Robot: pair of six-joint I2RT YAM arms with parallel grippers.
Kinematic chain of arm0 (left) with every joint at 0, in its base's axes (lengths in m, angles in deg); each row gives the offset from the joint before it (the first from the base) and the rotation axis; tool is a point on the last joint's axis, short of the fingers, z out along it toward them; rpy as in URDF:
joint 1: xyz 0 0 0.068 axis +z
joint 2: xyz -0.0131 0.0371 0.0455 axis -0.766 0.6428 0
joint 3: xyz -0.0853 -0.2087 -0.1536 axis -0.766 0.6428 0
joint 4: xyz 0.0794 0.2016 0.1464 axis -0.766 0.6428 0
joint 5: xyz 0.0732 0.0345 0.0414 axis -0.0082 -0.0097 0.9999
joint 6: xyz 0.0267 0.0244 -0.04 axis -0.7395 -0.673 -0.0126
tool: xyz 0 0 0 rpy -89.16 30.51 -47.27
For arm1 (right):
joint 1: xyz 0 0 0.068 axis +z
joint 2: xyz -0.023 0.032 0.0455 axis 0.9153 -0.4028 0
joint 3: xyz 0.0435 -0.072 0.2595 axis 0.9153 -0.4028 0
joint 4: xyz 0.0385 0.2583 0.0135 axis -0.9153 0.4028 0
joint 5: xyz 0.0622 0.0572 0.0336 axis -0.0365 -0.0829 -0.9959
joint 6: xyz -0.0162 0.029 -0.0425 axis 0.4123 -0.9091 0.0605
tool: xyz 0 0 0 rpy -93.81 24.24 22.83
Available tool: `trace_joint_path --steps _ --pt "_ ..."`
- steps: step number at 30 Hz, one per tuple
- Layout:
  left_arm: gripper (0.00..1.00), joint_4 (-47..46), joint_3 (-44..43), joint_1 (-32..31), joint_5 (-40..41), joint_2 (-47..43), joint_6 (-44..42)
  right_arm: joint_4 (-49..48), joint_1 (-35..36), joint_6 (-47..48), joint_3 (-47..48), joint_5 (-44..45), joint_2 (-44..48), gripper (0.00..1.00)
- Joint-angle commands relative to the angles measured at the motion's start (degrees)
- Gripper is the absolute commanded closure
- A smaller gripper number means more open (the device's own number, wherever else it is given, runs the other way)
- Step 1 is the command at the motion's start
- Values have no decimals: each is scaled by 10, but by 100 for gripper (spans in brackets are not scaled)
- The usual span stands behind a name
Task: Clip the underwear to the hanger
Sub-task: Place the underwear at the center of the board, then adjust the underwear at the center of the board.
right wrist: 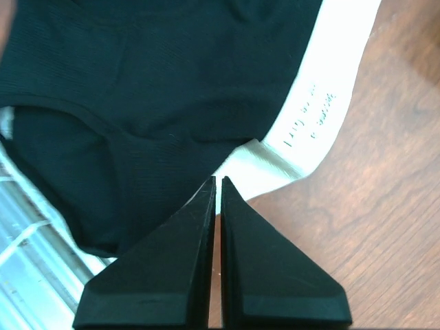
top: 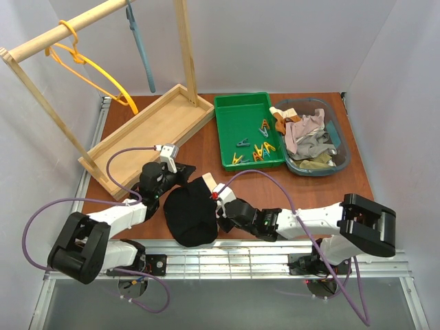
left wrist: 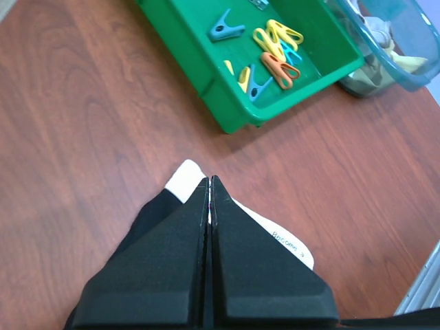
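The black underwear [top: 189, 218] with a cream waistband [top: 206, 185] lies on the table near the front edge, its lower part over the edge. My left gripper [top: 180, 176] is shut at its far left corner. In the left wrist view the tips [left wrist: 209, 180] are just above the waistband [left wrist: 184, 180]. My right gripper [top: 218, 199] is shut at the garment's right side, its tips [right wrist: 218, 180] on the waistband's edge [right wrist: 323, 89]. The yellow-orange hanger [top: 93, 69] hangs on the wooden rack at the far left, away from both grippers.
A grey-blue hanger [top: 141, 48] hangs on the same wooden rack [top: 158, 120]. A green tray [top: 227, 134] holds several coloured clothespins [left wrist: 275, 51]. A clear bin [top: 342, 148] of beige, pink and grey clothes stands to its right. A metal rail runs along the front edge.
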Motion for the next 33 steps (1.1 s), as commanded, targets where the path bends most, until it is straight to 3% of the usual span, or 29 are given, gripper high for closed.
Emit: trace_joint_path --steps 1,10,15,27,33 --pt "100 -30 -20 -10 -38 15 2 -10 1 -30 21 35 -14 99" --pt "100 -69 -19 -35 -102 88 19 -40 1 -51 37 -40 -97 99" --pt "100 -45 -37 -52 -105 136 24 -26 1 -68 25 -64 -108 99" --pt "100 9 -44 -60 -40 227 40 96 0 -137 -29 13 -56 99" --pt "100 26 -38 -60 4 225 53 105 -52 -147 -64 38 -10 99"
